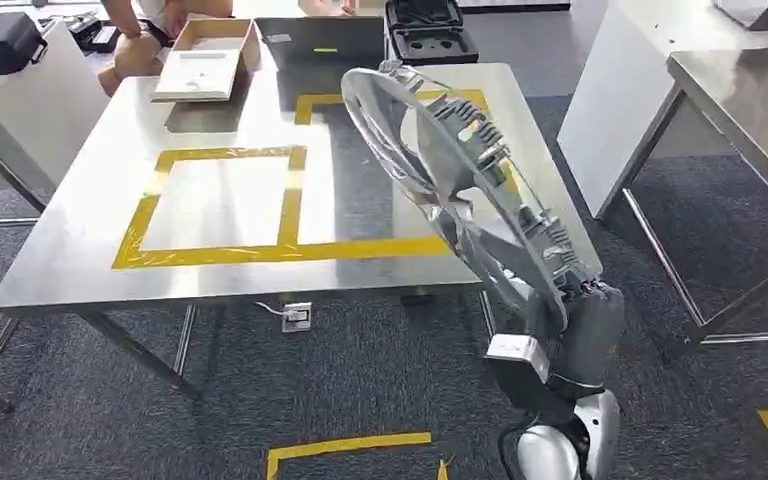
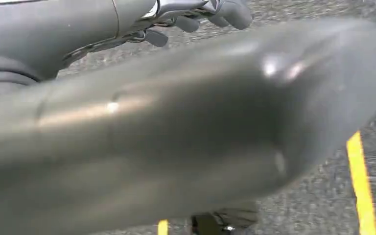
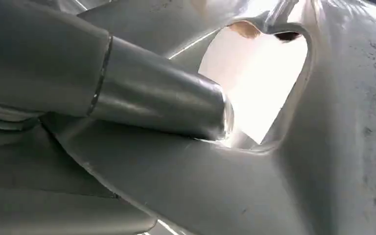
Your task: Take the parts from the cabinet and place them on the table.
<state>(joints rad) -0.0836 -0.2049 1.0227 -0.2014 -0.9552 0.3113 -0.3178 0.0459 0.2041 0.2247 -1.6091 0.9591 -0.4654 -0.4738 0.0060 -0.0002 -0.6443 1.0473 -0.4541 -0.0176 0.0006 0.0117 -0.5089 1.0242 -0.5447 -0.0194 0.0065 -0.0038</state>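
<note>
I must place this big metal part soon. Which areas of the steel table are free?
Free: the yellow-taped square on the steel table, and the near left edge. Crowded: the far edge, with the open cardboard box.

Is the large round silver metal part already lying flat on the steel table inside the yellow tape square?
No. In the head view, the large round silver metal part is tilted on edge in the right hand, above the steel table.
</note>
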